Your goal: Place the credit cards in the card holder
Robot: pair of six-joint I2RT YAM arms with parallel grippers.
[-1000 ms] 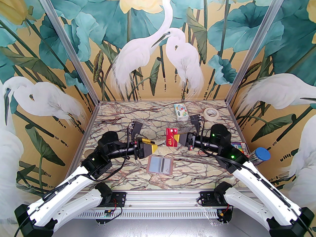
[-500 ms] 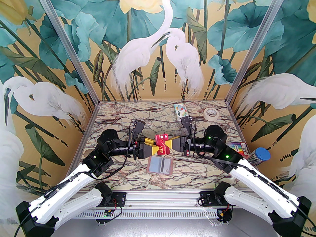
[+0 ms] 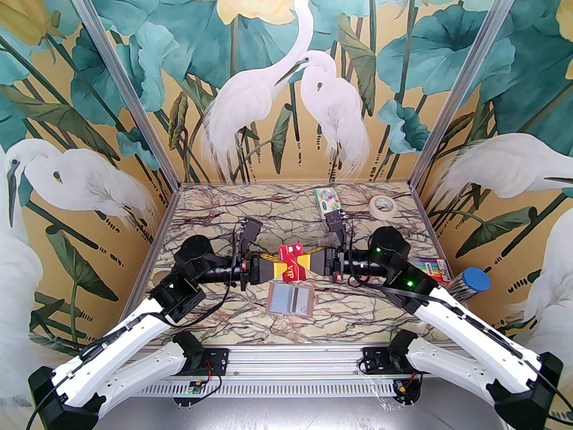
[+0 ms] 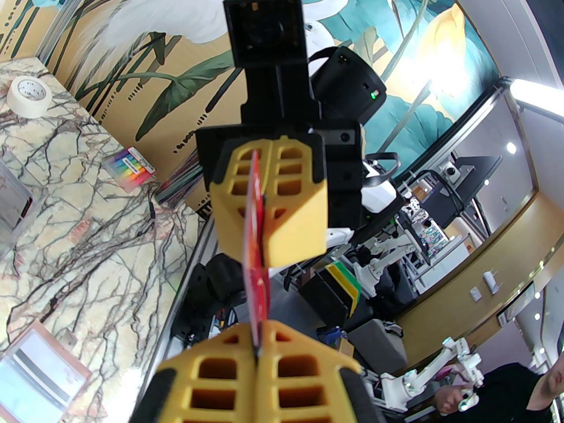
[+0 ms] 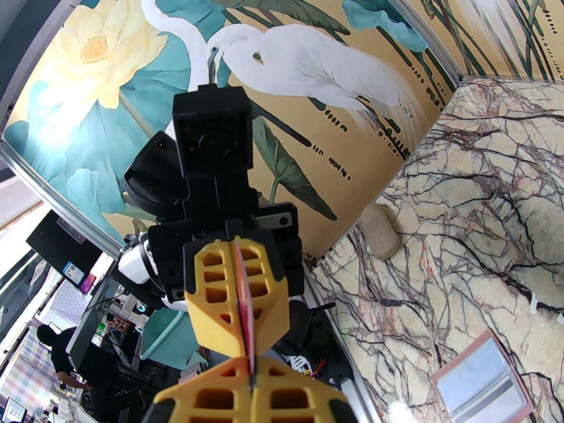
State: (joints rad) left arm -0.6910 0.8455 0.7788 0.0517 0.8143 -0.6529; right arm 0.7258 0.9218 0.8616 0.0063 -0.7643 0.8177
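Note:
A red credit card (image 3: 293,263) marked VIP hangs edge-up above the middle of the table, pinched from both sides. My left gripper (image 3: 281,270) is shut on its left end and my right gripper (image 3: 309,261) is shut on its right end. In the left wrist view the red card (image 4: 255,254) runs from my left gripper (image 4: 257,331) to the right one (image 4: 266,205). The right wrist view has the card (image 5: 246,313) in my right gripper (image 5: 251,368). The pink card holder (image 3: 290,299) lies open below, holding a pale blue card and a grey striped card.
A colourful tissue pack (image 3: 329,202) and a tape roll (image 3: 383,205) lie at the back. A marker pack (image 3: 432,268) and a blue-capped tube (image 3: 475,280) sit at the right edge. A clear plastic stand (image 4: 11,196) stands behind the grippers.
My right gripper carried the red card leftward to meet the left gripper. The left gripper, open a second ago, has shut on the card's free end.

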